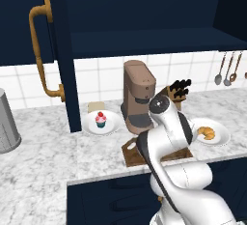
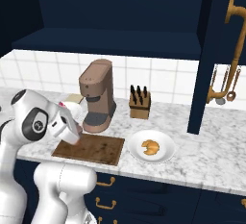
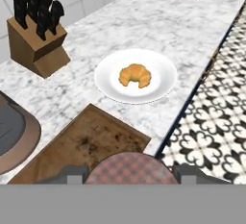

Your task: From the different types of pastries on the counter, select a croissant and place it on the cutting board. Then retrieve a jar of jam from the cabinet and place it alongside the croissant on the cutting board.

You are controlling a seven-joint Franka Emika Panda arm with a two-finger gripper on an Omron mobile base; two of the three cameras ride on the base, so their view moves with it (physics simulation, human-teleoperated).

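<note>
A white-grey marbled counter point(image 2: 211, 155) is seen beneath dark navy cabinets point(image 1: 29, 21), backed by white tiles. Two white plates are counted: one croissant point(image 3: 135, 75) lies on one, one cupcake point(image 1: 101, 119) on the other. One cutting board point(image 2: 91, 148), one coffee machine point(image 2: 98, 94) and one knife block point(image 2: 140, 102) are present. The gripper point(image 3: 129, 172) is closed on a round jar point(image 3: 130, 169) above the board.

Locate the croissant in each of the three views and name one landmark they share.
Left base view: croissant at right, on its white plate, just right of the arm.
Right base view: croissant below centre, on the plate, right of the cutting board.
Hand view: croissant just above centre, on the plate.
Shared landmark: the knife block behind it.
</note>
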